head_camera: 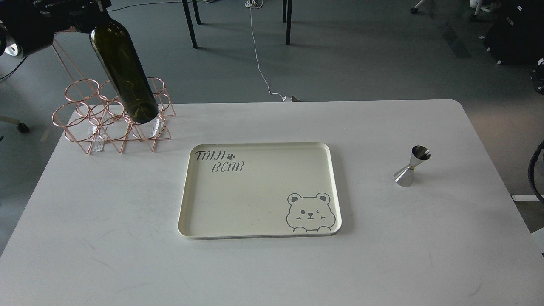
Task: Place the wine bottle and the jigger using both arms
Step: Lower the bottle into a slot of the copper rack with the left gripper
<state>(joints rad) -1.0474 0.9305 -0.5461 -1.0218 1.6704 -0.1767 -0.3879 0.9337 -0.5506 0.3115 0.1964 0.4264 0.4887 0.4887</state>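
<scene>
The cream tray lies well right of and below the left gripper, whose fingers clamp the wine bottle near its neck, base slanting down-right over the copper rack; the jigger stands upright far right; right gripper unseen

Single head view, high, facing forward and down over table
</scene>
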